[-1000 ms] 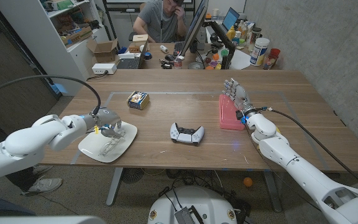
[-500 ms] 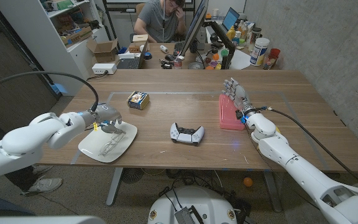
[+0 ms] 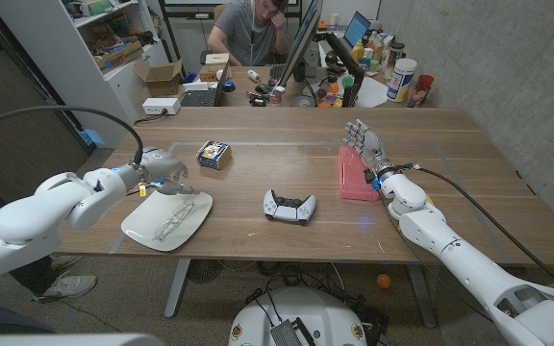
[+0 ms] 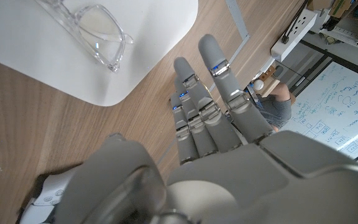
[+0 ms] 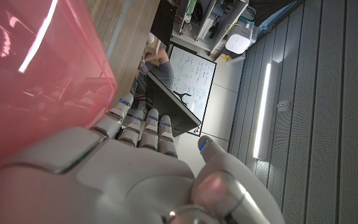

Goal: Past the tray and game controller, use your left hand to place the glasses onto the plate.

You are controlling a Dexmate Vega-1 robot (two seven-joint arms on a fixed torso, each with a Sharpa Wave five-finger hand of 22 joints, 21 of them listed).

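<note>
The glasses [image 3: 174,223] are lying on the white plate [image 3: 142,231], clear-framed and free of any hand; the left wrist view is showing one lens and part of the frame [image 4: 92,31] resting near the plate's rim [image 4: 160,62]. The left hand [image 3: 162,168] is now sitting behind the plate's far edge, having withdrawn from its position directly over the glasses half a second ago, and it is holding nothing; its fingers [image 4: 213,93] are extending nearly straight and close together above the bare wood. The plate is lying at the robot's left on the wooden table [image 3: 258,168]. The game controller [image 3: 288,205] is lying near the table's middle, well apart from the plate, and a small printed box [image 3: 214,154] is standing behind the plate. The pink tray [image 3: 356,173] is lying flat at the robot's right, unchanged. The right hand [image 3: 366,149] is remaining level above the tray, fingers straight and gripping nothing.
</note>
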